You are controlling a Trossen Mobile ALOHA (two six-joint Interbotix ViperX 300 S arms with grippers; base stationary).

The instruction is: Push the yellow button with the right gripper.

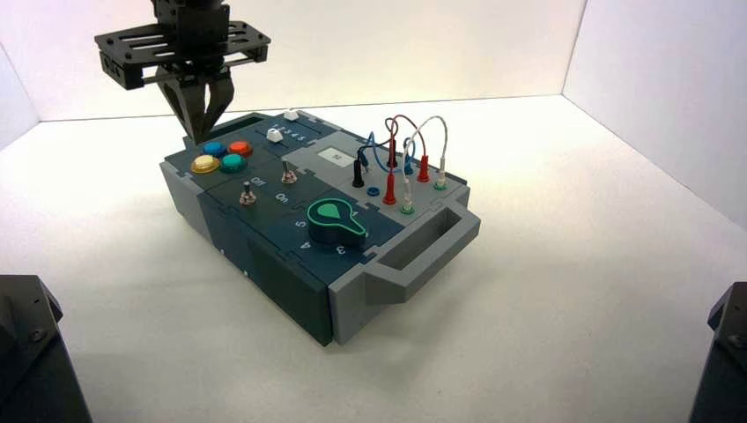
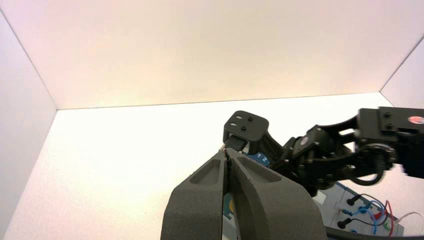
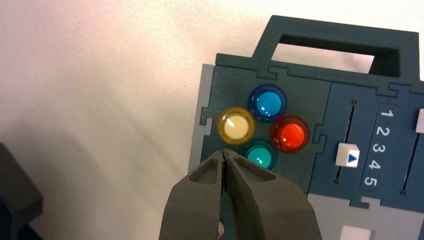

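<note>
Right pincer (image 1: 199, 139), closed and empty, points down just above the button end of the box (image 1: 308, 220). The yellow button (image 1: 205, 164) sits beside the blue (image 1: 214, 149) and green (image 1: 233, 163) ones. Left pincer (image 2: 226, 151), also closed and empty, waits apart from the box.

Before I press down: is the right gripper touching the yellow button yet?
Apart. The right wrist view shows the right gripper with its tip beside the yellow button, not on it.

The high view looks down across the whole box (image 1: 291, 203) and table (image 1: 546, 300); the left wrist view looks across the table; the right wrist view looks down, nearer; all three share the box.
</note>
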